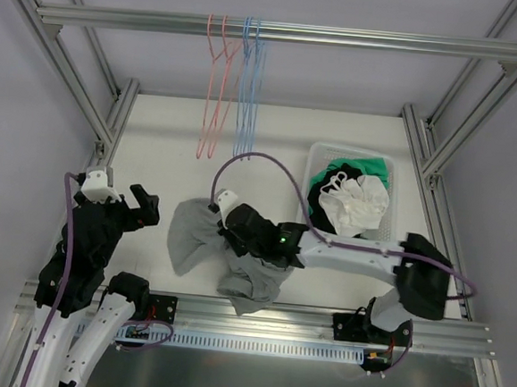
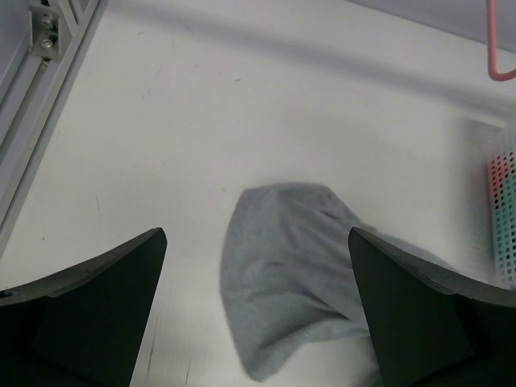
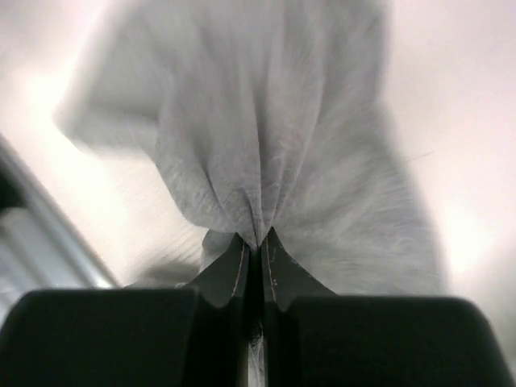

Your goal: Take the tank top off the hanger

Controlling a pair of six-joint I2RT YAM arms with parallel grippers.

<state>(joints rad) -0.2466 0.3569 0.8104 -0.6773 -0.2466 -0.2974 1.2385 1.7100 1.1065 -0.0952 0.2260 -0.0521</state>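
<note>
Currently, right end effector point(image 3: 256, 242) clamped on tank top point(image 1: 188, 233) fold; left end effector point(image 1: 148, 208) apart at 9 o'clock, near surface point(image 1: 163, 150) edge.

I see the grey tank top point(image 1: 191, 235) crumpled by the table's point(image 1: 168, 150) near edge; wire hangers point(image 1: 246, 85) hang above its far edge.

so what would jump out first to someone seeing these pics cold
The grey tank top lies crumpled on the table near the front middle, with the right gripper shut on a bunch of its fabric. Behind it, pink and blue wire hangers dangle bare from the overhead rail, and a white basket of clothes sits at the right. The left gripper is open, holding nothing.
</note>
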